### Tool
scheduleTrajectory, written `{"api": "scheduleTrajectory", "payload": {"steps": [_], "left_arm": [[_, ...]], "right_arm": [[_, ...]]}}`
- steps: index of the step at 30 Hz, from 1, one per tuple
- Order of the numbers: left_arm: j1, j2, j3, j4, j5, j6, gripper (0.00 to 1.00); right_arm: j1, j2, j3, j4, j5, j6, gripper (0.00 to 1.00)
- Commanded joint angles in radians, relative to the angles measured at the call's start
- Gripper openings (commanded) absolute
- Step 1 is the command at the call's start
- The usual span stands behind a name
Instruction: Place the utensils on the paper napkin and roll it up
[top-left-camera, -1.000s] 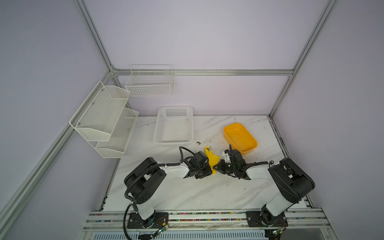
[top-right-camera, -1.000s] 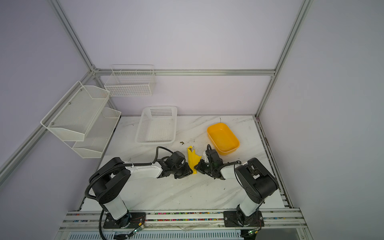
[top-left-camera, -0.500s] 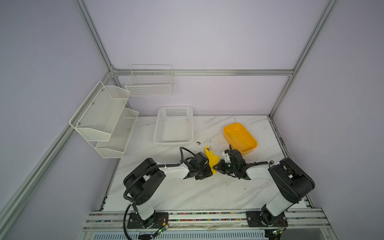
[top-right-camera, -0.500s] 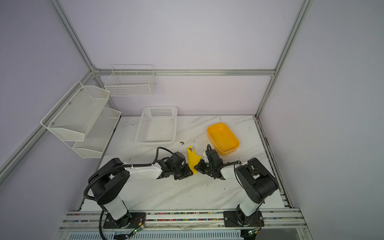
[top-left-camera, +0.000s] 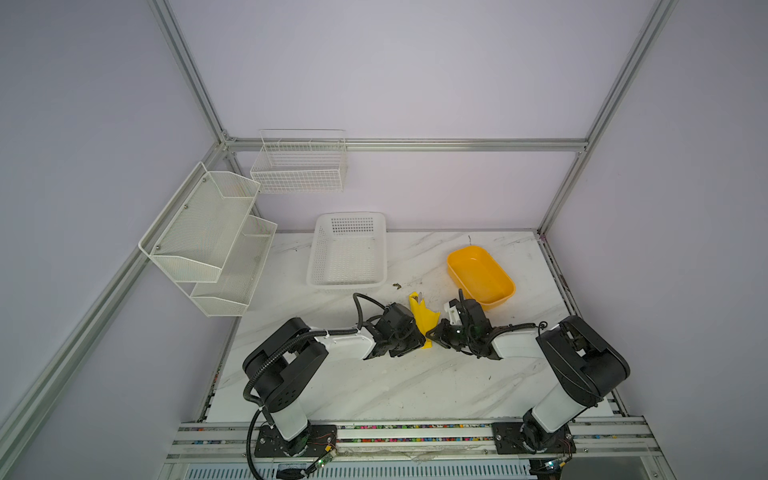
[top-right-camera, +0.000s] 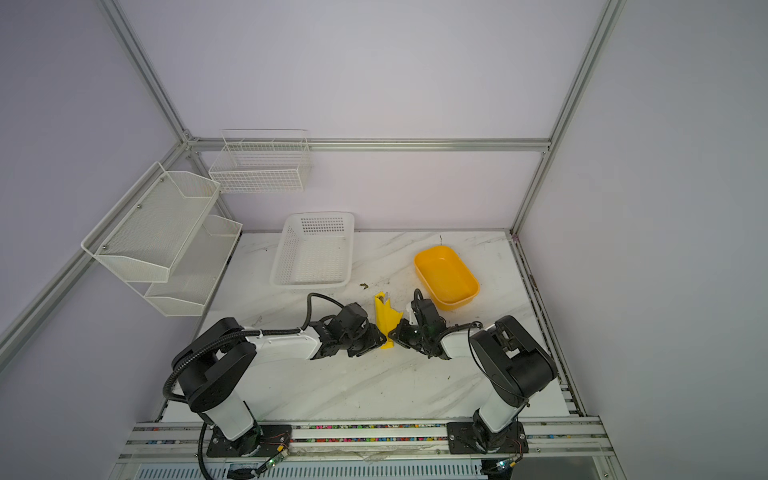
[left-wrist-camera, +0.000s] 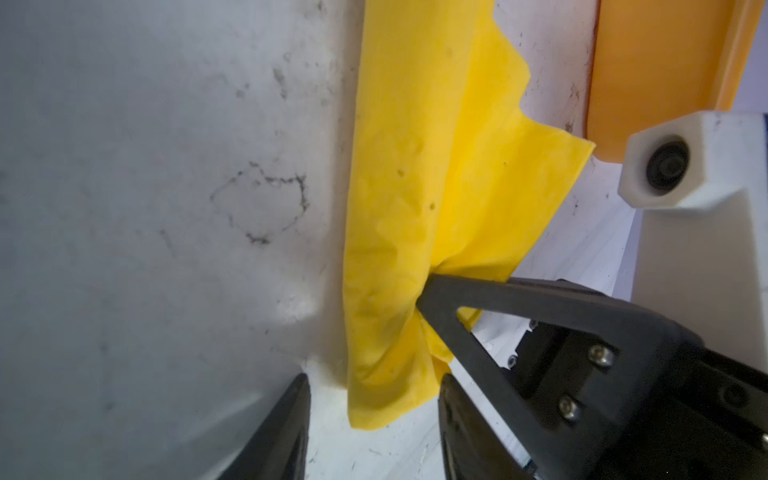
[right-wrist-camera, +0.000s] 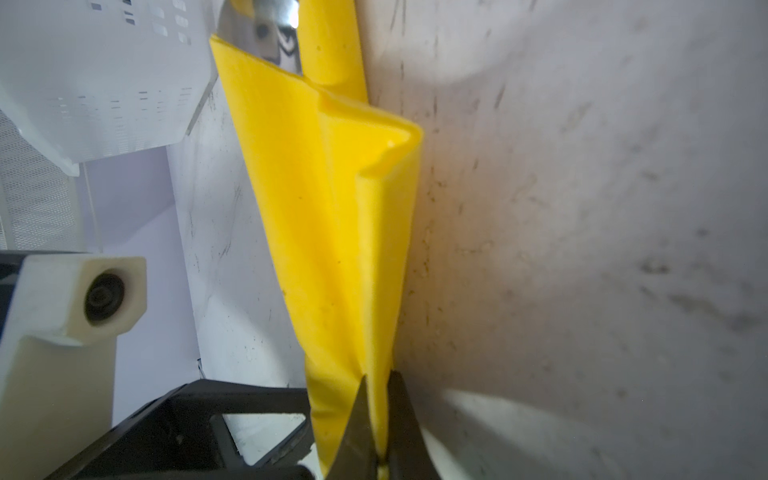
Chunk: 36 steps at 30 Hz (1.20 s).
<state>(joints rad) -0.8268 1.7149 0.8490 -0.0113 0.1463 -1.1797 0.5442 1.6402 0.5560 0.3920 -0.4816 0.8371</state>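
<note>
The paper napkin (top-left-camera: 422, 318) (top-right-camera: 386, 318) lies mid-table as a loosely rolled yellow bundle with one flap standing up. A shiny bit of the utensils (right-wrist-camera: 276, 25) pokes out of its far end; the rest is hidden inside. My right gripper (right-wrist-camera: 376, 411) (top-left-camera: 432, 332) is shut on a fold of the napkin (right-wrist-camera: 332, 216) near its near end. My left gripper (left-wrist-camera: 372, 415) (top-left-camera: 419, 341) is open, its fingers (left-wrist-camera: 286, 424) standing either side of the napkin's (left-wrist-camera: 399, 208) near tip with a gap on both sides.
A white perforated basket (top-left-camera: 348, 253) stands behind the napkin. An orange-yellow tub (top-left-camera: 480, 276) sits close behind my right wrist. White mesh shelves (top-left-camera: 208, 237) and a wire basket (top-left-camera: 299, 162) hang on the left and back walls. A small dark scrap (top-left-camera: 397, 285) lies near the basket.
My left gripper's jaws have spread apart off the napkin's end. Both arms have stayed almost where they were, and the right gripper keeps its pinch.
</note>
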Motion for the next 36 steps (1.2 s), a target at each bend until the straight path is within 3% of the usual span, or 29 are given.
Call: {"api": "scheduleTrajectory", "payload": {"steps": [1, 23, 36], "left_arm": [[0.000, 0.035, 0.014, -0.054, -0.013, -0.035, 0.49], [-0.020, 0.102, 0.099, -0.194, -0.017, 0.018, 0.23], [-0.029, 0.124, 0.106, -0.194, 0.004, 0.036, 0.19]], "right_arm": [[0.001, 0.015, -0.021, -0.047, 0.028, 0.005, 0.08], [0.001, 0.003, -0.029, -0.036, 0.020, 0.011, 0.10], [-0.028, -0.026, -0.018, -0.042, 0.019, 0.012, 0.34]]}}
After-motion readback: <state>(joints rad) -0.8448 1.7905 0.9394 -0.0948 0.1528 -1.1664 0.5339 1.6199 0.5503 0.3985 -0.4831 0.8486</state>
